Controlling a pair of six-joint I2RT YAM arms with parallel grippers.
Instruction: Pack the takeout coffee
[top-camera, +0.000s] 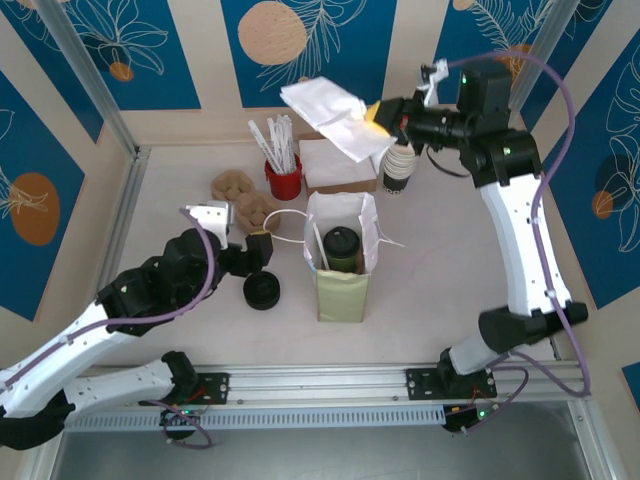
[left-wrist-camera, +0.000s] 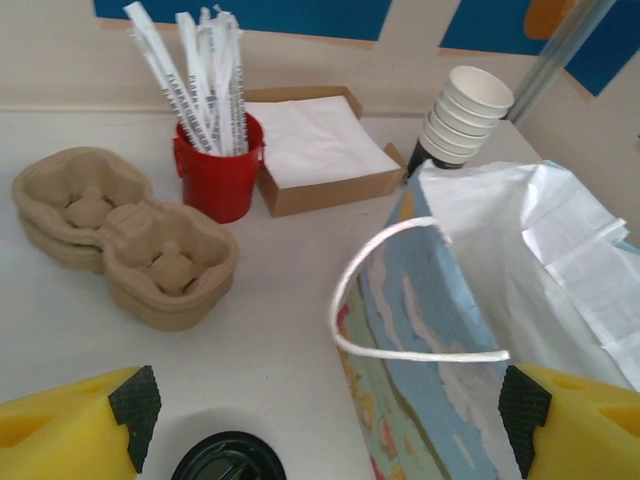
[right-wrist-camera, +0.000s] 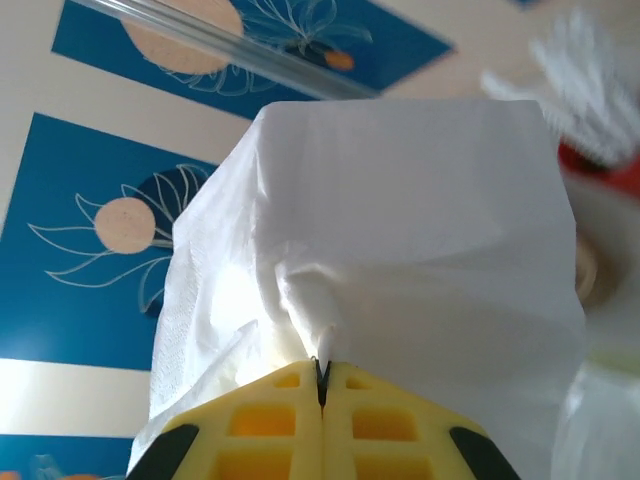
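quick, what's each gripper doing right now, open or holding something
left gripper: open, holding nothing
right gripper: closed on a white napkin

Black lid (left-wrist-camera: 228, 460) cut off by bottom edge. Red straw cup (right-wrist-camera: 603, 165) blurred at right edge. Coffee cup (top-camera: 341, 244) body hidden inside bag (top-camera: 342, 295).

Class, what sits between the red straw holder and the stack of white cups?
The cardboard napkin box sits between them, shown most plainly in the left wrist view.
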